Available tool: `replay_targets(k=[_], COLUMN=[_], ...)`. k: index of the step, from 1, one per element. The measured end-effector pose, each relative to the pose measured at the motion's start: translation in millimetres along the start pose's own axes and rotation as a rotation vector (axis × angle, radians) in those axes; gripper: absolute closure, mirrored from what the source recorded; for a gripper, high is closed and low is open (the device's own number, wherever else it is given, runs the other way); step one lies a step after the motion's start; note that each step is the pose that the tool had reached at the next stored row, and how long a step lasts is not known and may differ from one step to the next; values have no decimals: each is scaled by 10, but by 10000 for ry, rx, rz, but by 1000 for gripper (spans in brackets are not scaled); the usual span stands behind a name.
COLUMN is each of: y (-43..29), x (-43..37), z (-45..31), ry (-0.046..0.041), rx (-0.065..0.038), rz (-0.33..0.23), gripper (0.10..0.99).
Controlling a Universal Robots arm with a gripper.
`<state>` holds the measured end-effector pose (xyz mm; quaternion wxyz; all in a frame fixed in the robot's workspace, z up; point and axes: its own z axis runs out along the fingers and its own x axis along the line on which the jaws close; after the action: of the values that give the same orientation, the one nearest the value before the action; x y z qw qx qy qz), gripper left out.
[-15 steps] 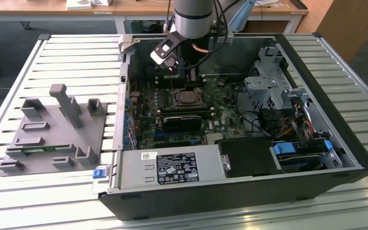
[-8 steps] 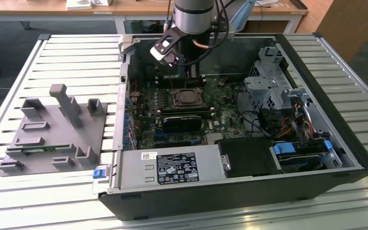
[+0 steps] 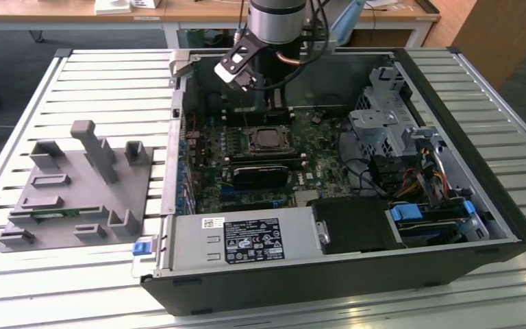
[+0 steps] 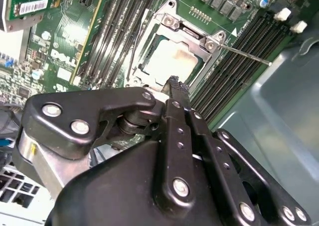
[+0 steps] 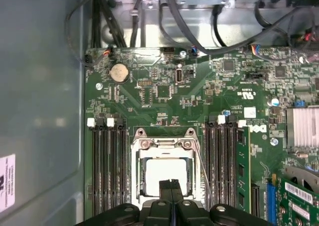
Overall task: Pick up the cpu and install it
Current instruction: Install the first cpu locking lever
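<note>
The cpu lies flat inside the motherboard socket frame, its pale silver top facing up. It also shows in the second wrist view as the cpu, and in the exterior view as the cpu in the middle of the open computer case. My gripper hangs just above the cpu's edge, with its two black fingers pressed together and nothing between them. In the second wrist view the gripper tips sit over the frame's rim. A thin metal lever sticks out beside the frame.
Black memory slots flank the socket on both sides. The case holds a power supply, a drive cage and cables. On the exterior view's left, a grey fixture holds a green memory stick.
</note>
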<state>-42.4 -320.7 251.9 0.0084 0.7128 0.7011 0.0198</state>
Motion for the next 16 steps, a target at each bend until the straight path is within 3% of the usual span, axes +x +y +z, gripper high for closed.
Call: replay_targets(k=[6,16], y=[0,-1], x=[0,0], z=[5,13], ry=[18,-40], rx=[24,69], rz=[-1273,-2687], gripper=[980,980])
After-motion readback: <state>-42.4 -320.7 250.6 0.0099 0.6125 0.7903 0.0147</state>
